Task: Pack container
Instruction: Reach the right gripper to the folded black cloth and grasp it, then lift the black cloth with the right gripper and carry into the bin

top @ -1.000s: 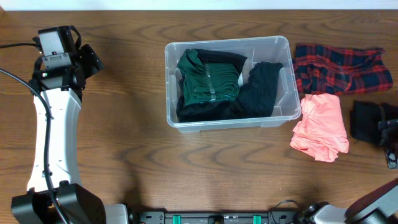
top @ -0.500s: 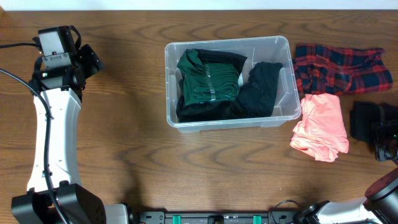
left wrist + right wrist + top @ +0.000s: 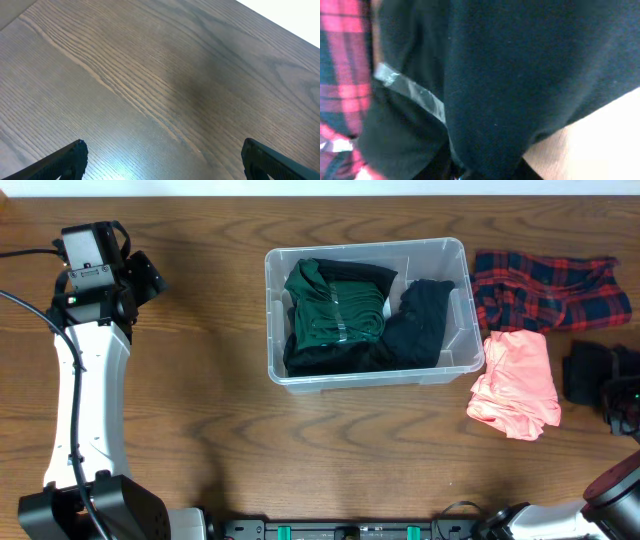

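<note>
The clear container (image 3: 440, 252) stands at the table's middle back, with a green garment (image 3: 335, 305) and a black one (image 3: 420, 325) folded inside. At the far right edge lies a black garment (image 3: 588, 373); my right gripper (image 3: 622, 405) is down on its near side. Black cloth (image 3: 520, 75) fills the right wrist view and bunches down between the dark fingers of that gripper (image 3: 485, 172), which is shut on it. Over bare wood at the far left, my left gripper (image 3: 145, 275) hangs open (image 3: 162, 155) with nothing between its fingers.
A red and navy plaid garment (image 3: 545, 285) lies right of the container, its edge also in the right wrist view (image 3: 345, 50). A folded pink garment (image 3: 517, 385) sits just in front of it, left of the black one.
My right gripper has shifted slightly over the black garment and its jaws have closed on the cloth. The left arm has not moved.
</note>
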`<state>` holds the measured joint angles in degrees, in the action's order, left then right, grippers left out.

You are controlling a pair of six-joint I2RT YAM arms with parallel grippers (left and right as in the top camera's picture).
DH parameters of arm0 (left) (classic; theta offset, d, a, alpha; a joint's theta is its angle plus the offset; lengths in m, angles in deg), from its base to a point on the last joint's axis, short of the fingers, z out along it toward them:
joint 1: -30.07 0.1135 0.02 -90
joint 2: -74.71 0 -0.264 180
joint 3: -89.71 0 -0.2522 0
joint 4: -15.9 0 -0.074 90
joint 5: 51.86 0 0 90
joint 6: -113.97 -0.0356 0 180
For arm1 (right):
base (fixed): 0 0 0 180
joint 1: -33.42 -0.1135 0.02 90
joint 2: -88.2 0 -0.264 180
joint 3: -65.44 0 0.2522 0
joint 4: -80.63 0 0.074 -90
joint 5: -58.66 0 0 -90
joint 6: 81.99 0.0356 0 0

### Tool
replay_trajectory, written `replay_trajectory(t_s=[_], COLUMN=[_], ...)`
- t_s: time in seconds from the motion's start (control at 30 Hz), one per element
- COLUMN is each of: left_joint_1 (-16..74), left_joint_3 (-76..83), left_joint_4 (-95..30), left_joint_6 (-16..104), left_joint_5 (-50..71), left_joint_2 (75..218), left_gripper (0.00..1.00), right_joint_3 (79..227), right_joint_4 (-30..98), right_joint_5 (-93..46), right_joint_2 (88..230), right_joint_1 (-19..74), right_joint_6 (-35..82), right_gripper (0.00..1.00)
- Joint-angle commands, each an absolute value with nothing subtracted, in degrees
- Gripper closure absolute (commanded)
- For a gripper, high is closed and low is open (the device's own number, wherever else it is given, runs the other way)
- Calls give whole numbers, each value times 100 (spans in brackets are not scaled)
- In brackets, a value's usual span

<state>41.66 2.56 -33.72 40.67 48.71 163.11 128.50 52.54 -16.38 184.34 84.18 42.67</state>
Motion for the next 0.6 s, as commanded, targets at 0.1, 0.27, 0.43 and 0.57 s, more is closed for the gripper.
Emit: replay_trajectory(t_s=[0.1, 0.27, 0.43, 0.57], left_joint_1=[4190, 4190, 4188, 4188], left_joint_3=[272, 272, 272, 272], left_joint_4=[-3387, -3387, -3387, -3387], left_joint_6=[4057, 4059, 4057, 4059], left_joint_5=[4937, 4937, 4937, 4937], left_joint_2=[16281, 16281, 16281, 16281], left_gripper=[2, 2, 2, 2], right_joint_3=[12832, 12904, 13326, 13796], right_joint_4=[5230, 5197, 5029, 5040], right_joint_5=[-1631, -1629, -1041, -536], right_joint_2=[17372, 16519, 15778, 15483], right_joint_1=[8158, 7618, 6761, 5924], right_joint_6=[3970, 3668, 3449, 3454], right_gripper=[89, 99, 99, 99])
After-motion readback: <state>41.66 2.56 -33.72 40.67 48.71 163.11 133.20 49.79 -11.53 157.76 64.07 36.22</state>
